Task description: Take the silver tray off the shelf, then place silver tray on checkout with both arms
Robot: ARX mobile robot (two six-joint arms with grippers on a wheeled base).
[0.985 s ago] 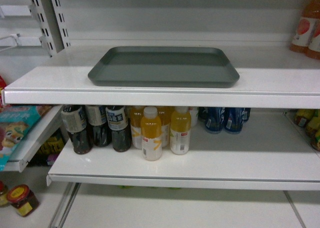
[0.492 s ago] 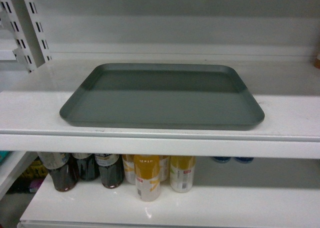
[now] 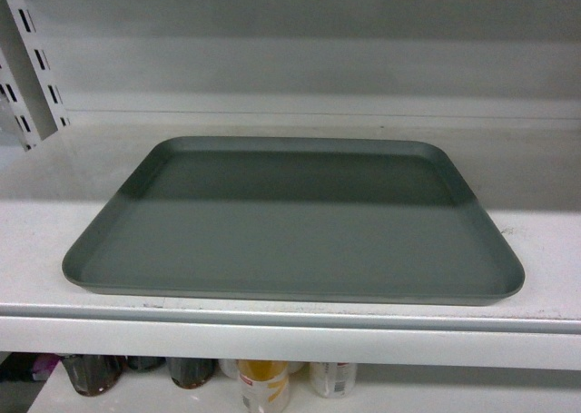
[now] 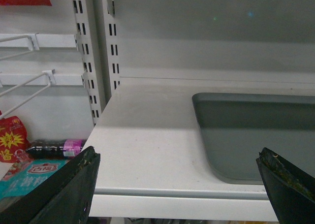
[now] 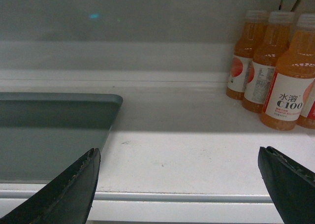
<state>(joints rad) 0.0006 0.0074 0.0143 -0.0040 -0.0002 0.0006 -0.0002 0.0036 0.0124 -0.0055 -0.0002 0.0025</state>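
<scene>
Orange bottle label: "水溶 C100".

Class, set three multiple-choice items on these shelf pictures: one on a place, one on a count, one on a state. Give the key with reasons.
1. Where does the silver tray lie?
A. on the shelf
B. on the floor
C. in a gripper

2. How many orange drink bottles show in the right wrist view?
A. none
B. at least three
C. one

3. How do the left gripper and right gripper stand?
A. shut on the tray
B. one shut
C. both open

Key: A, the tray lies flat on the board; B, three bottles show plainly; C, the jaws stand wide apart, holding nothing.
</scene>
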